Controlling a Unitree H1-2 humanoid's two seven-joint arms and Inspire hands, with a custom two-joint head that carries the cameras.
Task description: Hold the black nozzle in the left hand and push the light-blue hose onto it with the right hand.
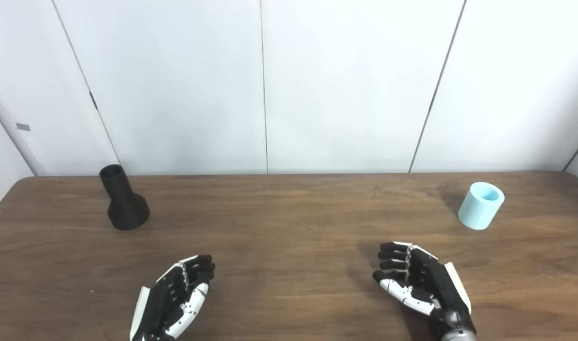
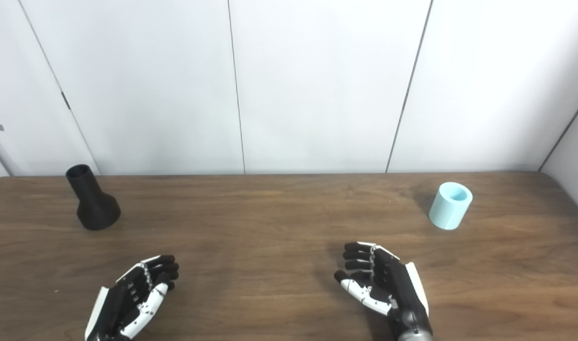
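We see a brown wooden desk [image 1: 289, 222] in front of a white panelled wall [image 1: 317, 85], and on it stand the two things of the task, well apart from each other. The black nozzle [image 1: 123, 199] stands upright near the far left corner of the desk, with its wide base down and its narrow open neck pointing up, slightly leaning toward the left in the picture. The light-blue hose [image 1: 481, 205] – a short, thick tube piece – stands near the far right side of the desk, its open end up and turned a little toward us, so we can look into the hollow. Both hands are at the near edge, low over the desk; whether they touch the wood we cannot tell. The left hand [image 1: 175, 296] is near the bottom left, palm turned inward to the middle, its fingers [image 1: 201, 265] close together and only lightly curved, holding nothing. The right hand [image 1: 419, 282] is at the bottom right, also with the palm inward, and its fingers [image 1: 393, 255] are close together and loosely bent – they hold nothing as well. The nozzle is farther back and to the left from the left hand, and the hose is farther back and to the right from the right hand; neither thing is touched by any hand.
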